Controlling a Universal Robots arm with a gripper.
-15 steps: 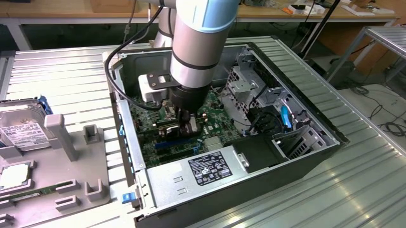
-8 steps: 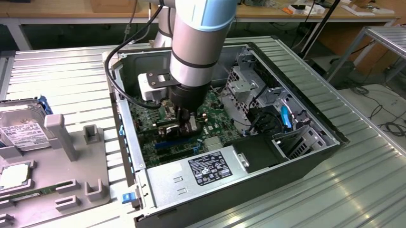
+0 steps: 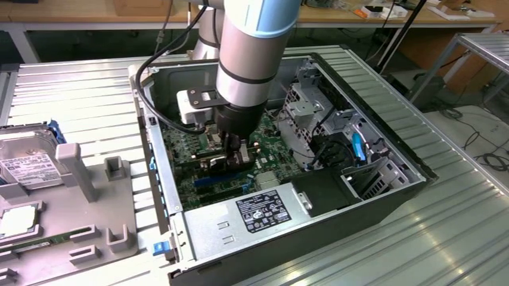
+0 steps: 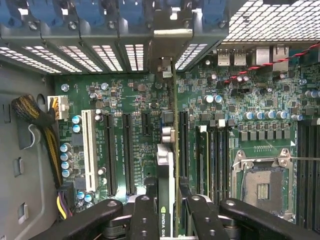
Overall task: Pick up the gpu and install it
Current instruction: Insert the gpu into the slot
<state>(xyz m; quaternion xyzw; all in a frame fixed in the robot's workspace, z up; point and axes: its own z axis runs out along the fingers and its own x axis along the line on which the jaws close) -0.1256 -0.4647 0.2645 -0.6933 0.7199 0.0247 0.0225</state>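
A workshop with wooden benches along the back wall, and in front of them a ribbed metal surface [image 3: 445, 196] carrying an open computer case [image 3: 382, 149] laid on its side. On the exterior view's left sits a grey parts fixture [image 3: 80, 196] with a silver hard drive [image 3: 24, 161] and a memory stick [image 3: 36, 244] resting in it.

The arm [image 3: 250, 53] comes straight down from above into the middle of the case, wrist vertical, a cable looping off its side. Its gripper [image 4: 167, 200] is closed on the gpu [image 4: 167, 165], holding the card on edge from above with the fingers [image 4: 145, 210] pressed to either face; the NVIDIA marking on the cooler reads between them. The card's silver bracket [image 4: 165, 45] reaches toward the slotted rear panel of the case.

So picking up looks finished and installing is under way. The gpu hangs low over the motherboard [image 4: 240, 115], seemingly in line with one of the long black expansion slots [image 4: 182, 145], though I cannot tell if its edge has entered. To my eye, seating it calls for a straight, even push down, with the bracket meeting its rear opening and the card kept square to the slot.
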